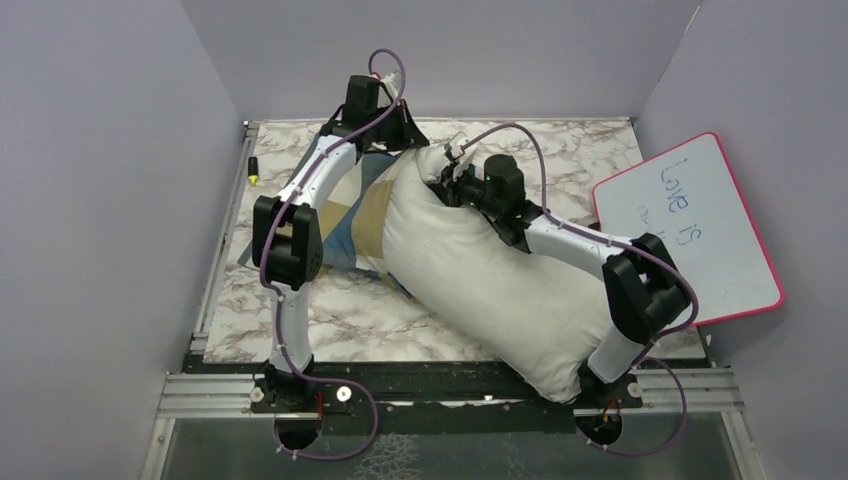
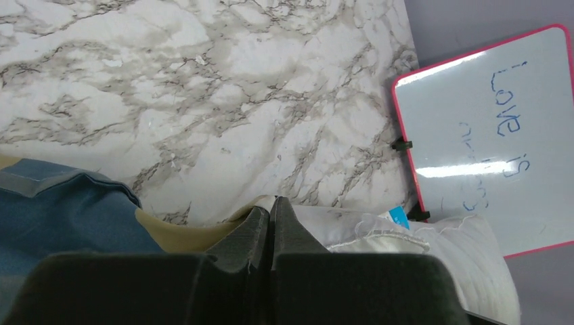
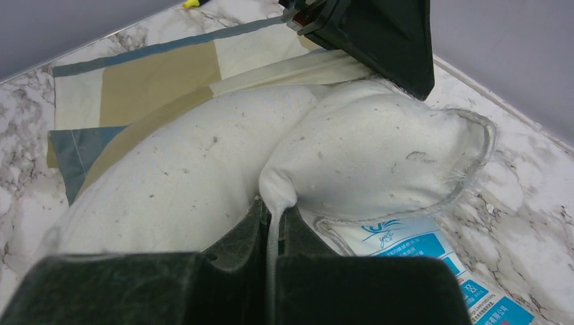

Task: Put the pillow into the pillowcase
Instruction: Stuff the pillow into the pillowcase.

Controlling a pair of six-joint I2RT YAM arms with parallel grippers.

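pillow (image 1: 490, 285): laid diagonally on the marble table (image 1: 340, 320), from beside the right arm's base to the far middle; its far end is partly inside the pillowcase, one corner still out.
pillowcase (image 1: 352, 225): its opening lifted around part of the pillow's far end, the rest lying to the left.
right gripper (image 3: 274, 213): closed on a pinched fold at the pillow's far corner.
left gripper (image 2: 271, 206): fingers pressed together at the pillowcase's cream hem; a hold on it cannot be told.
whiteboard (image 1: 690, 230): set at the table's right edge.

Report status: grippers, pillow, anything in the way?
Left gripper shut at pillowcase edge, hold unclear. Right gripper shut on pillow corner. Pillow's far end is partly inside pillowcase. Whiteboard off right, not blocking.
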